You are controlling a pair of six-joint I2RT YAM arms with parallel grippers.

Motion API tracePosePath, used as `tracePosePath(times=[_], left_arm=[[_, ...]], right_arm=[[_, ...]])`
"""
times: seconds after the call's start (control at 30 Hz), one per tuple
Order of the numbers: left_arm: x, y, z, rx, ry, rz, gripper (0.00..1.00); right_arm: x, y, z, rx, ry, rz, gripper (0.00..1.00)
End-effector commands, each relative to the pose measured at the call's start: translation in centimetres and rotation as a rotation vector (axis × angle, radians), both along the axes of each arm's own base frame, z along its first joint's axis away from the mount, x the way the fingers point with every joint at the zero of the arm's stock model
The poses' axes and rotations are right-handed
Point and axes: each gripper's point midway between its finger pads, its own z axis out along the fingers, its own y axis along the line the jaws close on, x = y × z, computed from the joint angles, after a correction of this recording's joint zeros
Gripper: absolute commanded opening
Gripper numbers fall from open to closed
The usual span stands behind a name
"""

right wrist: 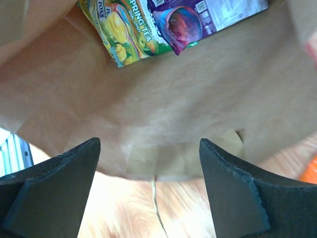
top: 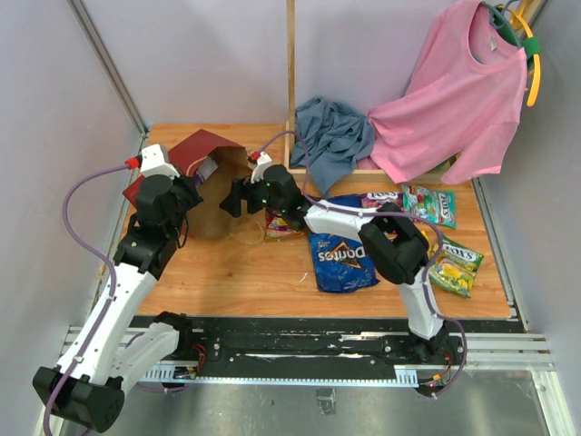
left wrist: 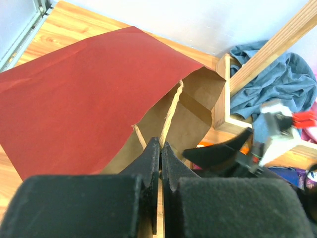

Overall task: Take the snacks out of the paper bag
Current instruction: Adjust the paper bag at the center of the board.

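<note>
- The paper bag [top: 207,150] lies on its side on the worktop [top: 236,282], with its mouth turned toward the right fingers [right wrist: 54,193].
- The bag's twisted cord handle is pinched between the left fingers [left wrist: 148,163], which are pressed together on the cord, so the mouth is held up and open.
- The right fingers are spread wide with nothing between them. They are placed just inside the mouth, above the bag's lower wall.
- Ahead of the right fingers, deep toward the bag's bottom, a yellow-green packet [right wrist: 126,25] and a purple packet [right wrist: 198,20] are seen side by side and touching. Neither is touched by the fingers.
- Behind the right fingers, outside the bag, the Doritos bag [top: 343,259] and a red-orange packet [top: 283,227] are laid on the worktop, and are judged to be already out.
- The step in hand is judged to be the reach into the bag for the packets inside.
- For the next move, the right fingers would need to be carried deeper and kept wide until one packet's edge lies between them, then closed.
- The packets lie flat against the paper, so the bag wall could be caught along with one.
- The left pinch should be held so that the mouth is not let down.
</note>
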Motion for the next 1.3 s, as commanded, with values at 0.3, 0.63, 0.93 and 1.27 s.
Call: tracePosePath(times=[0.3,0.63,0.93,1.27], left_arm=[[-0.4,-1.0,1.6,0.016,-0.072,-0.088,0.0],[-0.9,-3.8,1.8,0.064,-0.1,-0.277,0.01],[-1.3,-6.4,1.1,0.094,-0.079,-0.448,0.01],[-1.4,-6.6,0.8,0.104,-0.073,-0.467,0.0]], right_arm=[[-1.4,-7.9,10.8,-0.352,-0.772,0.123,0.91],[-3.1,-4.8,11.8,-0.334,-1.495,0.414,0.9],[-3.0,-1.3,14.7,-0.148,-1.627,0.425,0.8],[-0.8,-0.4,15.0,-0.17,-1.652,0.362,0.63]])
